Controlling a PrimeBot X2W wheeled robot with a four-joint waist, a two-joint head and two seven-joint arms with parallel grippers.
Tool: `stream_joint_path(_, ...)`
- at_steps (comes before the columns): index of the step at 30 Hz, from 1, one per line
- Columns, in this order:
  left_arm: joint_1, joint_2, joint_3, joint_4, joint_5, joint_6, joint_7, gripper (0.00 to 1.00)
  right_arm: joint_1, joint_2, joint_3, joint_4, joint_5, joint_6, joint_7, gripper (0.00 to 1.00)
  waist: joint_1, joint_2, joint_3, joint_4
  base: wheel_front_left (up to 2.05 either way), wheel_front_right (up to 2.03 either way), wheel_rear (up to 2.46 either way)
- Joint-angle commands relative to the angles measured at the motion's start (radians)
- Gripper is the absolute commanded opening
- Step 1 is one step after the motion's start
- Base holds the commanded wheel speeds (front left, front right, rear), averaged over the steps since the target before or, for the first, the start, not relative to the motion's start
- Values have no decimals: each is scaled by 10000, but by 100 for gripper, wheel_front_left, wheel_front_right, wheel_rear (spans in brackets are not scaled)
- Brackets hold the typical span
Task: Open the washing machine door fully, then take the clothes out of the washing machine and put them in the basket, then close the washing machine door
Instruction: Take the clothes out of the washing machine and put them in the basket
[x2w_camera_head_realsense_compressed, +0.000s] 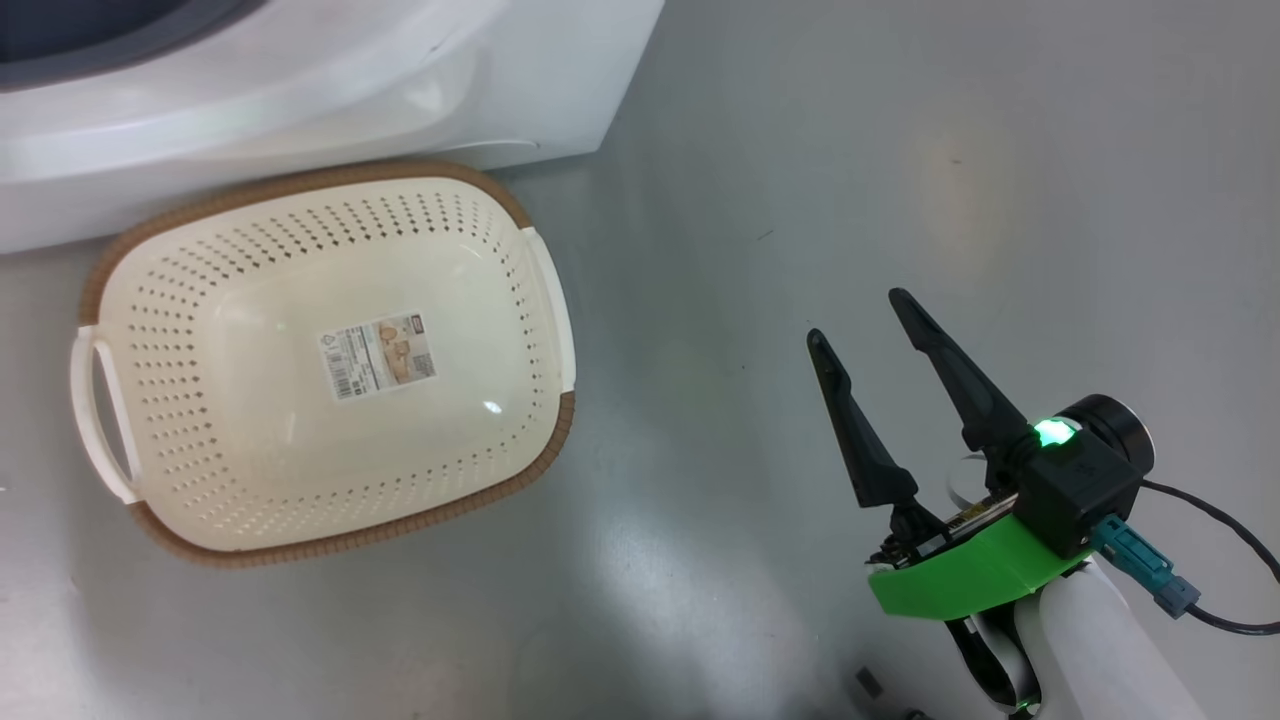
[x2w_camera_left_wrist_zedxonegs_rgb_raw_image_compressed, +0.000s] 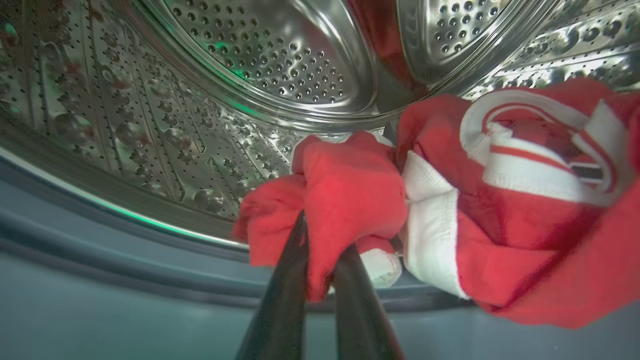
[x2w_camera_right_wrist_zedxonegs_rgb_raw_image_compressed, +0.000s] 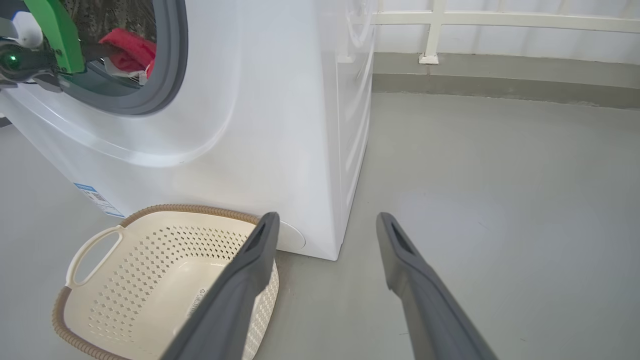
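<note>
Red clothes: pinching near fold with left fingers, pressed together on fabric, inside steel drum of washing machine. Trailing garment bulk rightward from grip in left wrist view. Holding right fingers spread, gripping nothing, over floor right of basket, well apart from clothes. Judging next: pulling nearward past grey ring, then lowering into basket, lying on floor below opening, just beside machine front.

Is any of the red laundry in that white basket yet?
No, the basket holds nothing red: its perforated bottom lies bare apart from a sticker.
</note>
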Motion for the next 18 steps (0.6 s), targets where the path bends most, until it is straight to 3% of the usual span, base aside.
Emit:
stream_joint_path(1, 208, 402, 240, -388, -204, -151, -231, 0, 12, -8, 218, -176, 234, 60, -63, 100, 0, 0, -114, 103, 0, 0, 0)
stream_joint_path(10, 1118, 93, 583, -1343, -698, -425, -425, 0, -10, -8, 227, -95, 275, 60, -63, 100, 0, 0, -421, 320, 0, 0, 0)
stream_joint_path(18, 2778, -263, 1246, -3565, -1226, -656, -432, 0, 45, -8, 200, -40, 377, 60, -63, 100, 0, 0, -866, 430, 0, 0, 0)
